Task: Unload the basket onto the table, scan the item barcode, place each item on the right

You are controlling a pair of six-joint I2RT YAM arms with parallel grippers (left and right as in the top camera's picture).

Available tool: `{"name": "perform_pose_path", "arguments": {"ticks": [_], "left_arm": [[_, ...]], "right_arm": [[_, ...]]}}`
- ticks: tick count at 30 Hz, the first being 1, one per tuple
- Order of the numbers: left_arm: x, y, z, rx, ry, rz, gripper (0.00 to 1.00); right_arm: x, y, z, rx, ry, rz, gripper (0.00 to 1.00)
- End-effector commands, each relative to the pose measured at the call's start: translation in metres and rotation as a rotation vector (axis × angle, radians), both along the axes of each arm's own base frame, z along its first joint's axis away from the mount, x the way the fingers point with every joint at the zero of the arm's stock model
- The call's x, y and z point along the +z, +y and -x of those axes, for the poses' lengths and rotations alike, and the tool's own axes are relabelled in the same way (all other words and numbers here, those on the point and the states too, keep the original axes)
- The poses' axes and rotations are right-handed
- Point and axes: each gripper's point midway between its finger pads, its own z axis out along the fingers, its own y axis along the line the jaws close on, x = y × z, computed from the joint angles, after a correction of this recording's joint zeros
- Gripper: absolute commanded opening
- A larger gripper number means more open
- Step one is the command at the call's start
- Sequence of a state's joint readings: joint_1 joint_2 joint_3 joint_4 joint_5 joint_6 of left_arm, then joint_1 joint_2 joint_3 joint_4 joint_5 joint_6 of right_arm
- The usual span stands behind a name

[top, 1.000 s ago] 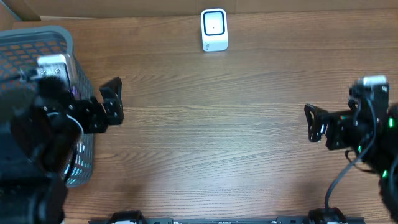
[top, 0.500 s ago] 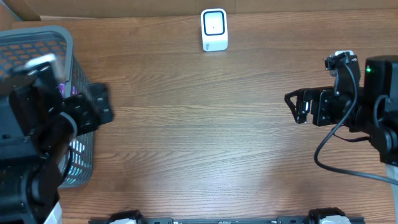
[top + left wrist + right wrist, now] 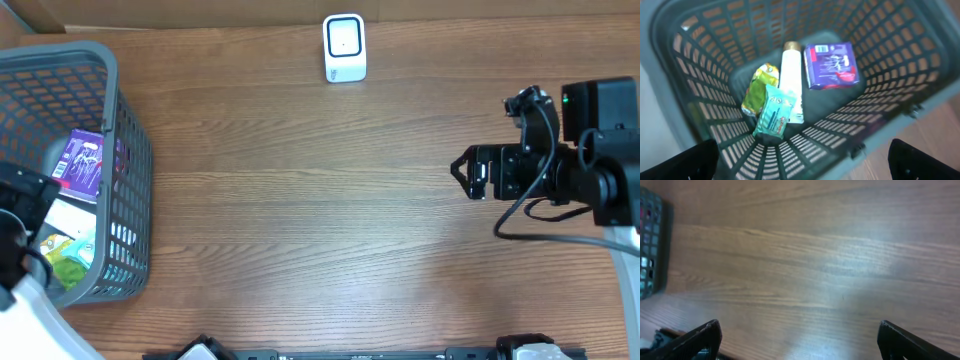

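My left gripper (image 3: pixel 802 162) shows only its two black fingertips (image 3: pixel 690 161), cut off at the lower corners of my left wrist view. They stand wide apart and hold nothing, above the basket (image 3: pixel 880 95). From overhead my left arm is mostly off the edge and covers the basket's near left corner. I can read no barcode on anything; a pale label at the top of the purple packet (image 3: pixel 831 65) is too blurred. In my right wrist view the dark shape (image 3: pixel 650 245) at the left edge is the side of the basket.

The basket is grey plastic lattice with a rounded rim, at the left end of the wood-grain table (image 3: pixel 300 220). Four items lie inside:
- the flat, glossy, rectangular purple packet, on the right
- a long white tube (image 3: pixel 791 82) with a brownish cap, in the middle
- a crinkled green-and-yellow pouch (image 3: pixel 758 90), left of the tube
- a mint-green sachet (image 3: pixel 774 111), across the tube's lower end

One scanner (image 3: pixel 344 47), a white rounded block with a pale window, stands at the table's far edge, well apart from the basket. My right gripper (image 3: pixel 462 172) hovers over bare wood at the right, its two fingers spread and empty.
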State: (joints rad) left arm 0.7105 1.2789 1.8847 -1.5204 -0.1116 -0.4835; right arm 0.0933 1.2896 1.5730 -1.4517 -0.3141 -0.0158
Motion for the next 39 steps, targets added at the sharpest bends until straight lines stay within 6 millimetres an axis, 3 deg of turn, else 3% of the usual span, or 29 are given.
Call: {"name": "perform_pose_path", "arguments": {"ticks": [1,10,22,30,39], "left_arm": [[-0.025,0.017,-0.011,0.010,0.076,0.074,1.00],[-0.108,0.048,-0.023,0.086,0.287,0.293,1.00],[-0.223,0.045,-0.027,0.068,0.356,0.381,0.98],[-0.269,0.042,-0.008,0.104,0.430,0.372,0.98],[-0.298,0.044,-0.020,0.060,0.359,0.350,0.96]], "right_arm": [[-0.003,0.001,-0.001,0.039,0.013,0.017,1.00],[-0.015,0.002,-0.001,0.041,0.079,0.022,1.00],[-0.016,0.002,0.001,0.042,0.087,0.023,1.00],[-0.016,0.002,0.001,0.041,0.087,0.022,1.00],[-0.016,0.002,0.001,0.042,0.087,0.023,1.00]]}}
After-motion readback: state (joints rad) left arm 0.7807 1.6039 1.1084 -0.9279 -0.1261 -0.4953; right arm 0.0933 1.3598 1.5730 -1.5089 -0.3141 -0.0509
